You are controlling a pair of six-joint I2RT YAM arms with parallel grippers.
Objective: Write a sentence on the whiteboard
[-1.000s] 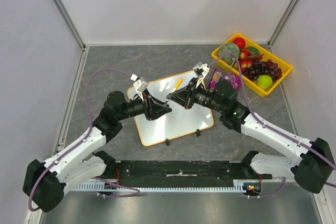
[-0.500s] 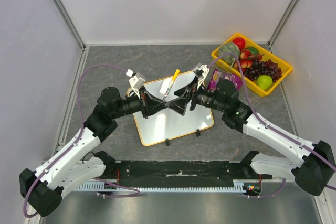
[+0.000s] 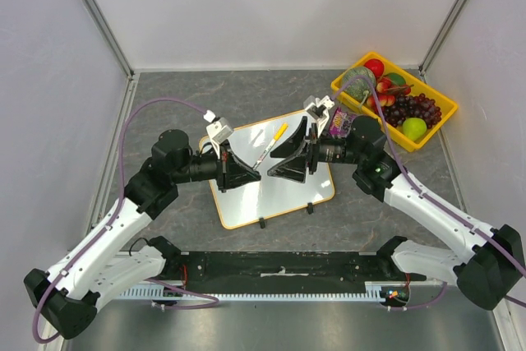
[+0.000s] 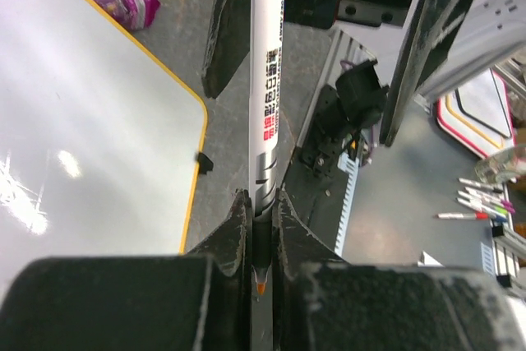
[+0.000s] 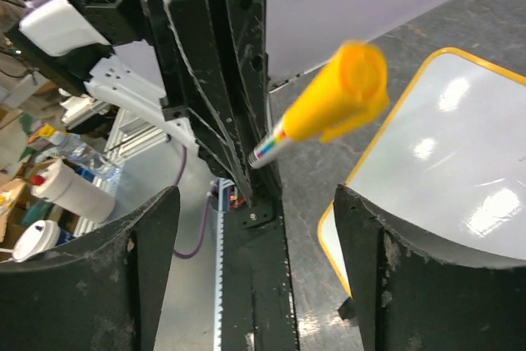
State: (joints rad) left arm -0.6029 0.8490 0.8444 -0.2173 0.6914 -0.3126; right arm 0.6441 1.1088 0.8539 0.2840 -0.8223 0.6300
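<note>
Centrally, left arm [image 3: 123, 219] extended over whiteboard [image 3: 288, 191], left gripper [image 3: 257, 172] clamped on marker [image 3: 269, 147], right arm [image 3: 427, 203] facing it, right gripper [image 3: 275, 162] spread wide, cap [image 5: 341, 92] ahead of its fingers [image 5: 415, 285].

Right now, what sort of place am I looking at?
Likely a robotics lab test cell: white walls around a table, the left gripper holding a marker over a whiteboard.

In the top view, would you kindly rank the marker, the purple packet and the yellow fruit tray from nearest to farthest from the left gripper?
1. The marker: clamped between the fingers of the left gripper, above the whiteboard.
2. The purple packet: off the board's right edge.
3. The yellow fruit tray: far right corner.
</note>
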